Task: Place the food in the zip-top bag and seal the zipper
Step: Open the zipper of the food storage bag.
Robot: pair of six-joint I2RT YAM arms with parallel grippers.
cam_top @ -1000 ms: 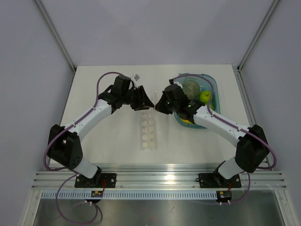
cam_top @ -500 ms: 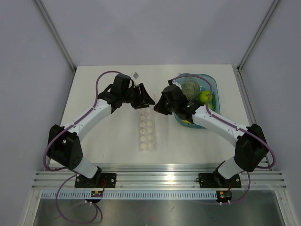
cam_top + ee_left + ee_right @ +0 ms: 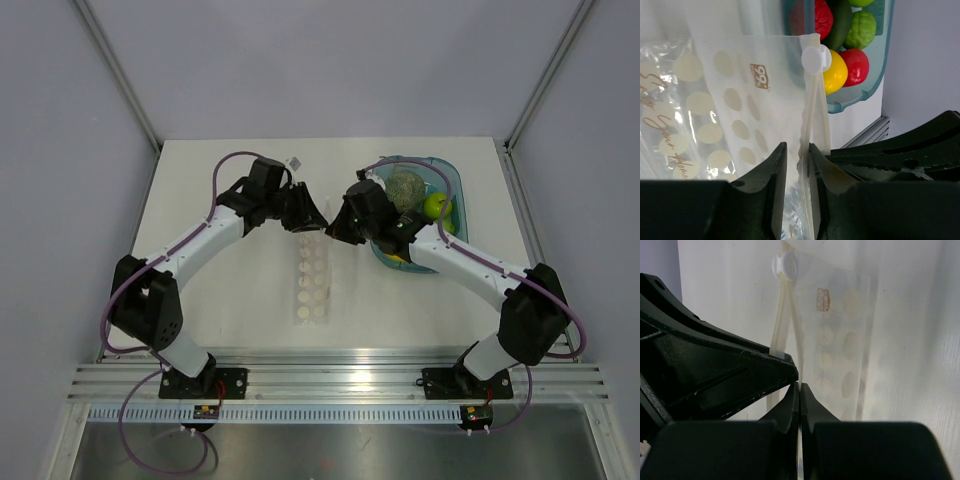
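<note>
Clear plastic with cream-white dots: the zip-top bag [image 3: 312, 280] lies lengthwise on the table [image 3: 230, 290] between the two arms, and its far mouth end rises to where both grippers meet. Left gripper [image 3: 308, 213] is at the mouth from the left side. In the left wrist view its fingers [image 3: 771, 180] are still a little apart and closing, and the zipper [image 3: 812, 100] runs down into the gap between them, so it is not yet clamped on the bag's mouth edge. A white round slider [image 3: 815, 60] sits on the far end of the zipper. Right gripper [image 3: 336, 224] faces the left one, just beside it. In the right wrist view its fingers are pressed together with only a thin seam between them, at the bag film just beside the zipper, apparently pinching it. None of the food is in the bag. It all sits in the translucent blue tray [image 3: 455, 180], right of the grippers: a rough grey-green ball [image 3: 405, 186], a bright green piece [image 3: 436, 205], a yellow piece [image 3: 834, 74], two red pieces [image 3: 856, 60] and a dark green piece [image 3: 840, 25]. The tray's near corner lies just beyond the slider in the left wrist view.
</note>
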